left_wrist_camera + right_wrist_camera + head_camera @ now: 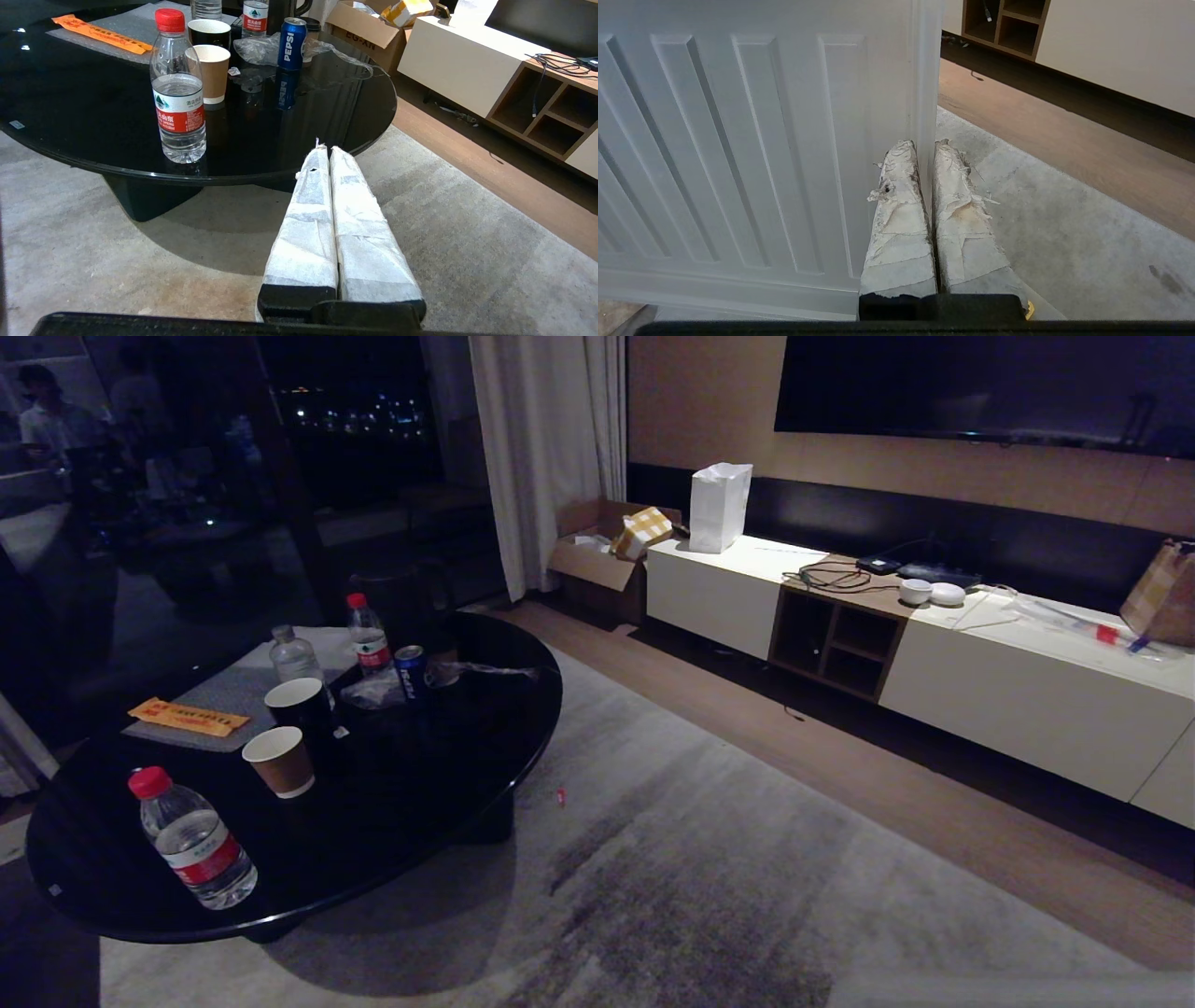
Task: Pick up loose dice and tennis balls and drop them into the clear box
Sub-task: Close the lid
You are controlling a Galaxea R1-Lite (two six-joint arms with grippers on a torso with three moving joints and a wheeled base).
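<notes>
No dice, tennis balls or clear box show in any view. My right gripper point(926, 144) is shut on the edge of a flat ribbed whitish lid point(761, 140), which stands upright and fills one side of the right wrist view over the grey carpet. My left gripper point(325, 148) is shut with nothing between its taped fingers and hangs over the carpet beside the black round table point(93, 116). Neither arm shows in the head view.
The black table point(448, 775) carries water bottles point(191, 840), paper cups point(280, 761) and a blue can point(409, 670). A small red piece point(561, 795) lies on the carpet point(747, 877). A long white cabinet point(934, 681) lines the wall, with a cardboard box point(597, 560) beside it.
</notes>
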